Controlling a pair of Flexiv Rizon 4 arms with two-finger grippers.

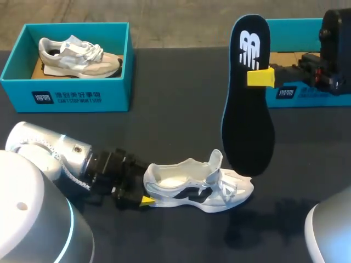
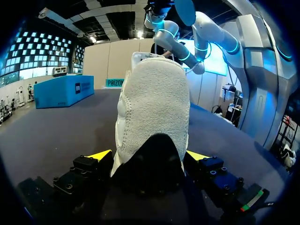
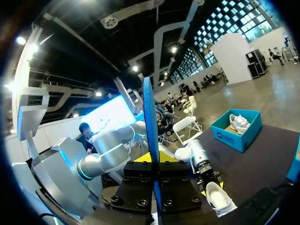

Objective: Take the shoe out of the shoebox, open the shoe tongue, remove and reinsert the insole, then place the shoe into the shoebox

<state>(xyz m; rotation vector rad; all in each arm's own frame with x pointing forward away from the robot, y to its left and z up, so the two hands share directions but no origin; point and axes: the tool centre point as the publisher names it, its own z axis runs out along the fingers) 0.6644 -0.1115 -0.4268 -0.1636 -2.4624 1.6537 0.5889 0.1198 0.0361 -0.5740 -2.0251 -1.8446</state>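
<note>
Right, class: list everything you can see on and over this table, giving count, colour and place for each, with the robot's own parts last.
loose shoe: 1, white and black, on its sole, near middle
insole: 1, black with a blue edge, held upright in the air over the loose shoe's toe
left shoebox: 1, teal, far left, open
boxed shoe: 1, white and beige, inside the left shoebox
right shoebox: 1, teal, far right, partly hidden
table: 1, dark, under everything
left gripper: 1, black with yellow tips, shut on the loose shoe's heel
right gripper: 1, black with yellow tips, shut on the insole
</note>
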